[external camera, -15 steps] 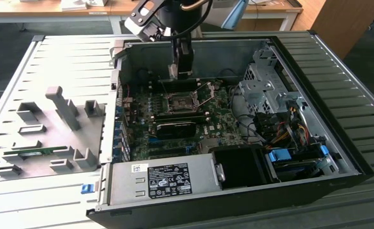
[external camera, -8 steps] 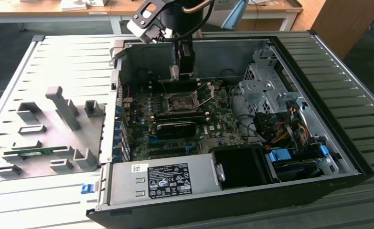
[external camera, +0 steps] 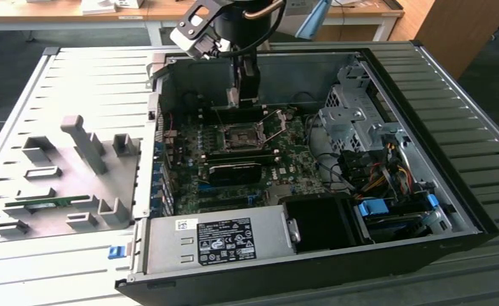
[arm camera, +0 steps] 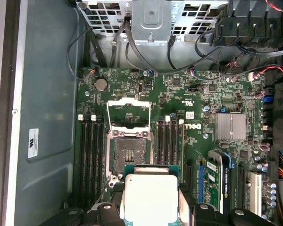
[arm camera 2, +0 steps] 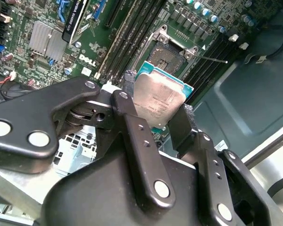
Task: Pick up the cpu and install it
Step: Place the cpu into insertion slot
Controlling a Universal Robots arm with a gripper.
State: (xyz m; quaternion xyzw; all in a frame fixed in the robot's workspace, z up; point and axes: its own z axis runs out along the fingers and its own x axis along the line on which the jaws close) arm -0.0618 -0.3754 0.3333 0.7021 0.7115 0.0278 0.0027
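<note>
Grey slatted tabletop (external camera: pixel 88 76) carries an open computer case (external camera: pixel 317 277) lying on its side. On the exterior view's left of the case sits a grey fixture plate (external camera: pixel 71 166) with upright holders; 1 green memory stick (external camera: pixel 45 203) lies in a holder near its front.

Inside the case: green motherboard (external camera: pixel 292 150) (arm camera: pixel 198 94) in the middle, silver box with a label sticker (external camera: pixel 215 239) along the near wall, metal drive cage (external camera: pixel 355 121) on the exterior view's right.

1 robot arm (external camera: pixel 232 25) reaches down from the far side into the case, over the far part of the motherboard.

End effector (arm camera 2: pixel 156 106) (arm camera: pixel 151 190) is partly closed, its 2 black fingers (arm camera 2: pixel 129 113) clamped on opposite edges of the cpu (arm camera 2: pixel 161 96) (arm camera: pixel 150 202).

Cpu is held clear of the board, silvery top facing the wrist cameras, green edge showing around it. In the first wrist view it sits just beside the socket (external camera: pixel 241 136) (arm camera: pixel 127 153) (arm camera 2: pixel 167 54), overlapping the socket's frame.

Socket is uncovered with nothing seated in it, and its metal load plate (arm camera: pixel 127 113) is flipped up. Thin metal lever (arm camera 2: pixel 212 59) stands off beside it. Dark memory slots (arm camera: pixel 89 150) flank the socket on both sides. Small finned heatsink (arm camera: pixel 230 127) (arm camera 2: pixel 45 37) sits well apart from the socket.
</note>
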